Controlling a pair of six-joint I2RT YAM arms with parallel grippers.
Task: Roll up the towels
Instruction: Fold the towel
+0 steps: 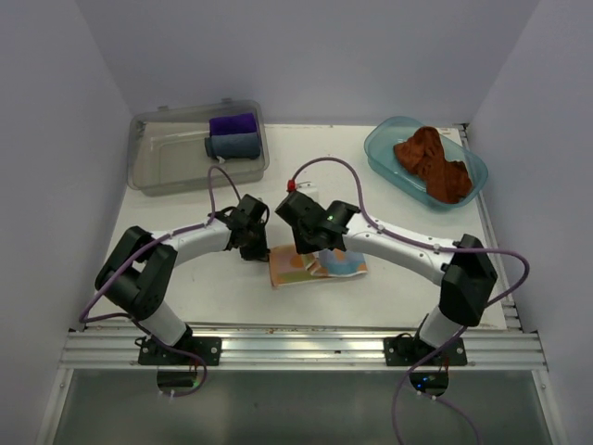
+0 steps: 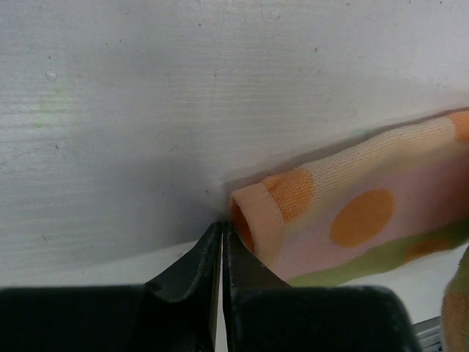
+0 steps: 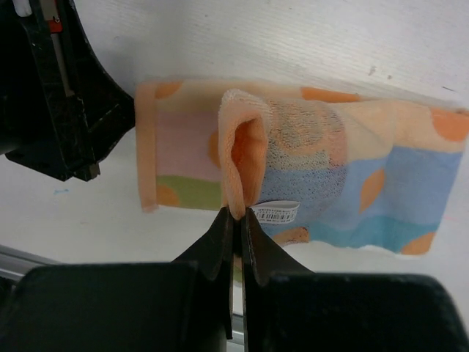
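Terry patterned towel (image 3: 366,169) lies on the table (image 1: 389,199) between my arms, right gripper (image 3: 236,214) clenched on its turned-over hem to begin the roll, left gripper (image 2: 221,227) shut against its end, likely steadying it.

**Patterned towel** (image 1: 318,266): terry cloth with pale blue, peach, pink and green bands, orange dots and orange hem. Lies on white desk (image 1: 241,289) at near centre, long axis left-right, mostly flat. Right part folded over leftward, its end raised in loose open loop near towel's middle with white label beside it. Loop hem pinched in fingers of right gripper (image 3: 236,217).

**Rust-brown towel** (image 1: 433,163): plain terry, crumpled heap, unrolled, inside pale blue tub (image 1: 382,146) at far right.
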